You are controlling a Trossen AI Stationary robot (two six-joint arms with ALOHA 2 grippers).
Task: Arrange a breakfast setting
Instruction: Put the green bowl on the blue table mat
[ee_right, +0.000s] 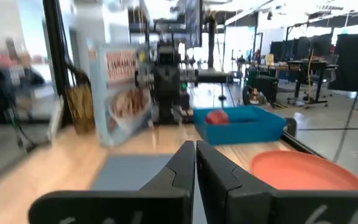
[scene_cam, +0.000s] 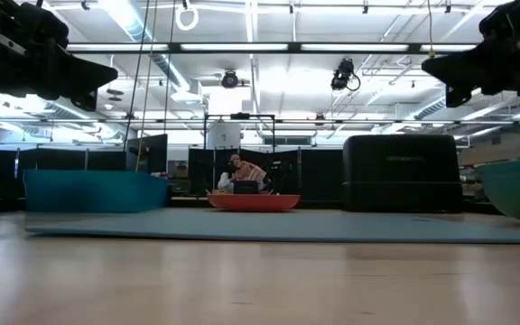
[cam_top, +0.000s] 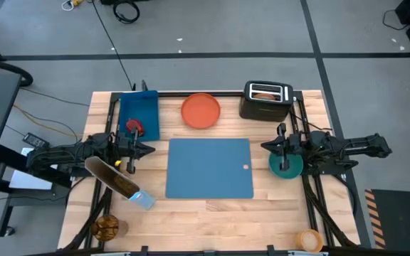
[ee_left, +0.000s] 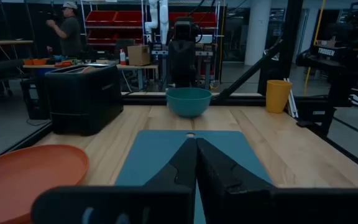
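On the left side of the wooden worktop the left pincer hovers with its 2 fingers pressed together, holding nothing, its tip just left of the blue placemat. Under that arm, toward the front-left, the cereal bag stands upright, and a brown see-through cup sits near the front-left corner. Behind the left pincer stands a deep blue bin with the red apple in it.

The placemat lies flat in the middle of the worktop, with nothing on it. The round orange plate rests on the bare wood just behind the mat's far edge, between the bin and a black toaster at the back right.

To the right of the mat the teal bowl stands upright on the wood, near the mat's right edge but apart from it. The right pincer hangs above the bowl's rear-left edge, with the arm crossing over the bowl in the overhead view; its fingers are closed on each other and empty, as its wrist view shows. A small yellowish cup sits at the front-right corner, well apart from everything else.

In the room beyond the worktop, 1 person stands far back near red shelving.
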